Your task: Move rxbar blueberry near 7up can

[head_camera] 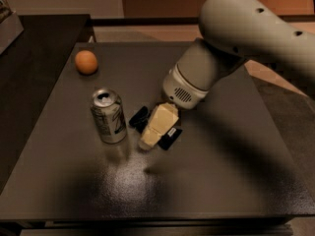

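Shine is lying across the near edge of the counter (197,186), and nothing of the task is sitting down there; all the action is happening further in, around the middle.

Moving up from that near edge, the gripper (152,132) is holding still just above the surface just left of centre, with the rxbar blueberry (139,117) lying crosswise under it. One dark end is poking out toward the left edge and the other toward the right. Whether the gripper is clamping the bar or resting loose over it, I cannot tell from this angle.

Just beside it, toward the left edge, the 7up can (109,116) is standing upright, pull-tab top showing. The bar's nearer end is sitting close to the can with only a narrow strip of dark counter showing between them — apart, not touching.

So by my reading the main job is looking as good as done: the bar is already sitting near the can. What is remaining, I judge, is lifting away without nudging the can over.

Farther back, toward the far left corner, a round orange fruit (86,62) is sitting well apart — no part of this. Behind everything, the pale arm (256,33) is reaching in from the far right corner.
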`<action>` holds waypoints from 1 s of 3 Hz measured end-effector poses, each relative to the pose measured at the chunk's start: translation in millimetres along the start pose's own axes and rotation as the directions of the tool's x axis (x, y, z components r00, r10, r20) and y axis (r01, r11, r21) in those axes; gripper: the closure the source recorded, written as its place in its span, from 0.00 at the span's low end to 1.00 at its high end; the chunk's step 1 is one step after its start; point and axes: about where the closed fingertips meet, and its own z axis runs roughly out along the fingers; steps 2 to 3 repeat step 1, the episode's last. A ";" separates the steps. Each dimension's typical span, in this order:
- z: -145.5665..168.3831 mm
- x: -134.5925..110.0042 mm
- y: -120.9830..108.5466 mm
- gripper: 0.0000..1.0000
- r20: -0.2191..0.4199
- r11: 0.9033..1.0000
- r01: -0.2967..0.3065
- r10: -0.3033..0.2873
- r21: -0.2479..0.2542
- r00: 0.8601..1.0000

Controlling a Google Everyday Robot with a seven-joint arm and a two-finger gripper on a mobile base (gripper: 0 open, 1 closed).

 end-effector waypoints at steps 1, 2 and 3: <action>0.0 0.0 0.0 0.00 0.000 1.000 0.000 0.000 0.000 1.000; 0.0 0.0 0.0 0.00 0.000 1.000 0.000 0.000 0.000 1.000; 0.0 0.0 0.0 0.00 0.000 1.000 0.000 0.000 0.000 1.000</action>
